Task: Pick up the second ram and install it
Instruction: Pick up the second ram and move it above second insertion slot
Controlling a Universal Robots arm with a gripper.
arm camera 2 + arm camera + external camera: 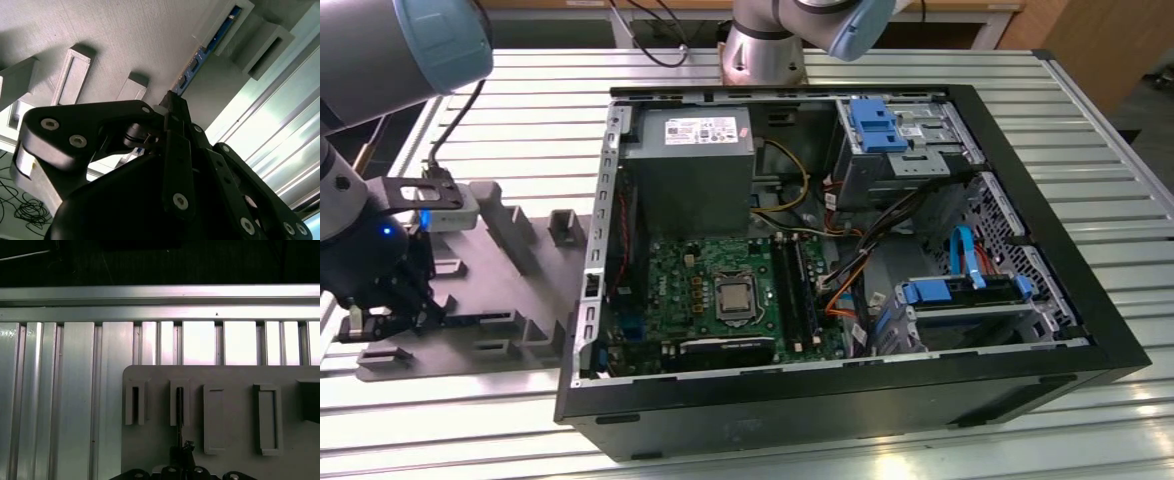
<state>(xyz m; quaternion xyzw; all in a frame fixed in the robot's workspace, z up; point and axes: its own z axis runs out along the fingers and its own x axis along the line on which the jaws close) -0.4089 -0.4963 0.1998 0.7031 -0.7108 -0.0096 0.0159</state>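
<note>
The second ram [210,45] is a thin blue stick standing on edge in the slots of a grey holder plate [125,40]. In the first wrist view the ram [179,407] appears edge-on as a dark line in one slot of the plate [235,375]. My gripper [172,102] sits at the near end of the stick with its black fingers drawn together on either side of it. In the exterior view my gripper [380,315] hangs low over the plate [520,300] at that view's left, beside the open computer case [854,405].
Inside the case lie the green motherboard [707,290], long black slots [797,290], a grey power-supply box [687,165], cables and blue drive bays [947,295]. The plate rests on a ribbed metal table [75,390]. Raised grey blocks [562,227] stand on the plate.
</note>
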